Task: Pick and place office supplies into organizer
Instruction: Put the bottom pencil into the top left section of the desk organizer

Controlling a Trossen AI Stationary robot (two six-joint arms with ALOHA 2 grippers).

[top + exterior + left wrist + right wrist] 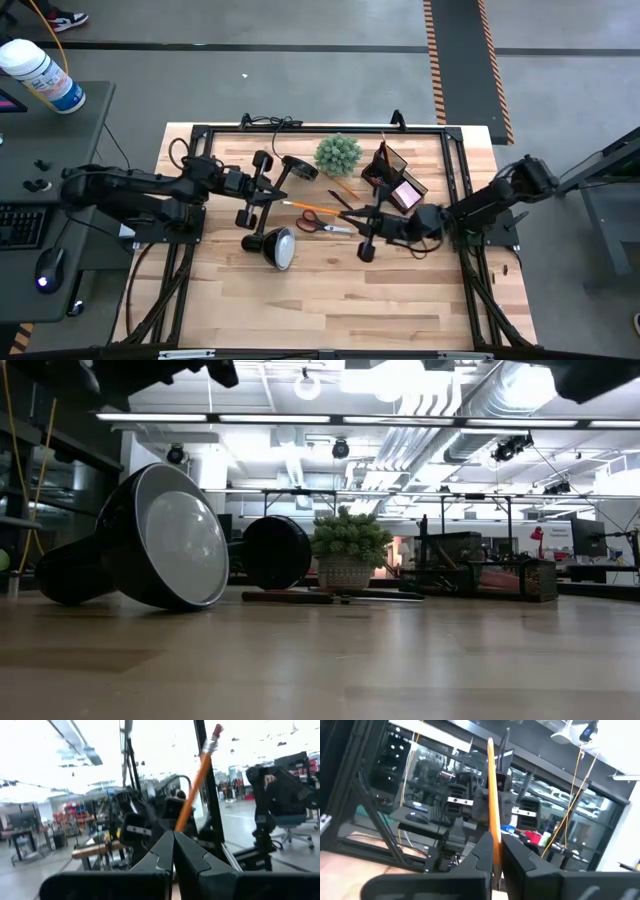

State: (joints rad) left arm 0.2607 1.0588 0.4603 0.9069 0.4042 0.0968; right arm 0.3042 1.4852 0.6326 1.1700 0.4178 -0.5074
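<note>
Above the table's middle, in the high view, an orange pencil [303, 206] is held by the left gripper [268, 190] beside the red-handled scissors [318, 224]; the organizer [393, 178] stands far right. In the wrist views, left fingers [160, 855] are clamped on a pencil [196, 785], right gripper [494, 851] likewise on another orange pencil [493, 795].

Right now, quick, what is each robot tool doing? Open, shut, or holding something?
Left tool: shut on a thin orange wooden pencil with a pink eraser.
Right tool: shut on another thin orange pencil.
</note>
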